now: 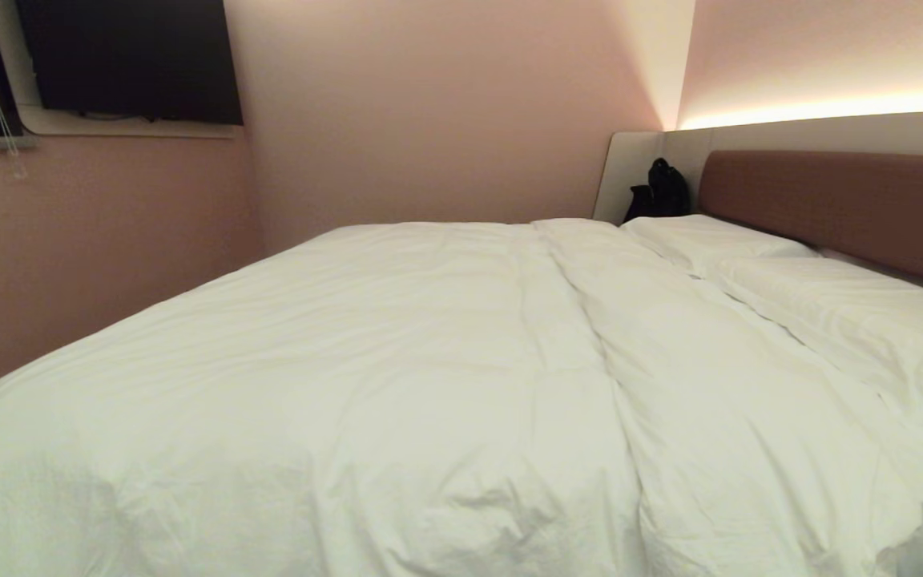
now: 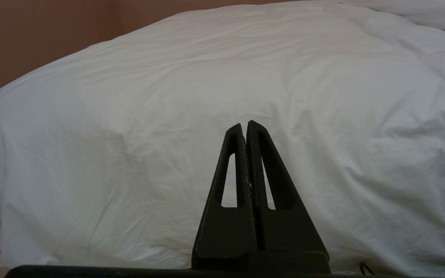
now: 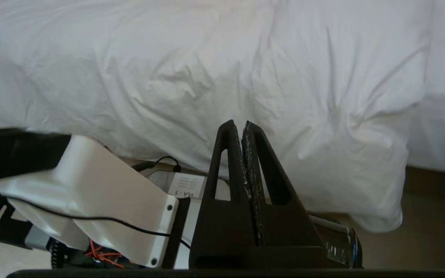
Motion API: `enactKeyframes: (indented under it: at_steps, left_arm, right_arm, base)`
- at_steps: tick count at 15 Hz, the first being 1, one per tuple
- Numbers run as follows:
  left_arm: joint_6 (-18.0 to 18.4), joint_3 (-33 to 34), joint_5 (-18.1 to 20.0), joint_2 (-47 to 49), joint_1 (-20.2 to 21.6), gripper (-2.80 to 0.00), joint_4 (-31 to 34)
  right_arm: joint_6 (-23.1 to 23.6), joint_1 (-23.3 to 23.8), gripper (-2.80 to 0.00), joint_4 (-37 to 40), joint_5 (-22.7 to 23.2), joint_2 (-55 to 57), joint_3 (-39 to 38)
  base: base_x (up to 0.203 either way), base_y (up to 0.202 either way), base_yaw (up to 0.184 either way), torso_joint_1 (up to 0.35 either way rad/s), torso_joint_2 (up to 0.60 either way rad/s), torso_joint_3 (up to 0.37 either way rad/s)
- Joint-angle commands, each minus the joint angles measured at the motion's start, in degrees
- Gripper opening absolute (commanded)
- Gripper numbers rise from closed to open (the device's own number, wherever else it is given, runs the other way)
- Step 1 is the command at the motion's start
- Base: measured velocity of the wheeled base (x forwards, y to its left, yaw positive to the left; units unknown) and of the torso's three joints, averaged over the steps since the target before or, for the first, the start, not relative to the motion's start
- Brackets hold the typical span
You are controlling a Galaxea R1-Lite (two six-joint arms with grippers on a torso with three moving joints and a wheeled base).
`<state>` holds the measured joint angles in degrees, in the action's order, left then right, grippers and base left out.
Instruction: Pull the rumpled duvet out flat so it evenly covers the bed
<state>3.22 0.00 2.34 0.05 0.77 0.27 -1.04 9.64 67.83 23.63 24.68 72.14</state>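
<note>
White cotton fills all three views: the duvet (image 1: 397, 377) lies spread over the bed (image 1: 838, 204) from the foot end up to the two pillows (image 1: 830, 312) under the brown headboard, with one long ridge running down it right of centre and soft wrinkles elsewhere.

Going left to right, you have the left end effector (image 2: 247, 125) first. Its two black fingers are pressed together on nothing, and the duvet's hanging edge sits straight ahead of the tips, near but apart. My reading: it rests there because that arm is parked low at the bedside.

Next, the right end effector (image 3: 238, 125). Fingers also pressed together, no cloth between them. Ahead of the tips the duvet drapes over the mattress side; beyond and off to one side of them a puffy corner (image 3: 369, 181) droops toward the floor. Behind and below the tips you see the robot's own white housing (image 3: 91, 185) and cabling, so this arm looks pulled back toward the body, not reaching.

Judgement: the duvet already covers nearly all the bed; the task looks close to done. What is left, if anything, is the central ridge and that sagging corner. Neither arm shows in the head view.
</note>
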Motion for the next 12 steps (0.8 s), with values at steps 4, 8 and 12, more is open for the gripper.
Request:
enactKeyframes:
  at_steps: [4,8,12]
  left_arm:
    - [0.03,0.0,0.03,0.04,0.02,-2.8,0.0]
    - [0.03,0.0,0.03,0.04,0.02,-2.8,0.0]
    - [0.03,0.0,0.03,0.04,0.02,-2.8,0.0]
  right_arm:
    - [-0.09,-9.22,-2.8,-1.13,-4.11,-10.28,-0.27]
    - [0.15,-9.27,-2.8,-9.61,-7.22,-20.28,-9.34]
    - [-0.39,-9.21,-2.8,-16.71,-12.94,-24.59,-14.28]
  base:
    - [0.0,0.0,0.0,0.0,0.0,0.0]
    - [0.0,0.0,0.0,0.0,0.0,0.0]
    - [0.0,0.0,0.0,0.0,0.0,0.0]
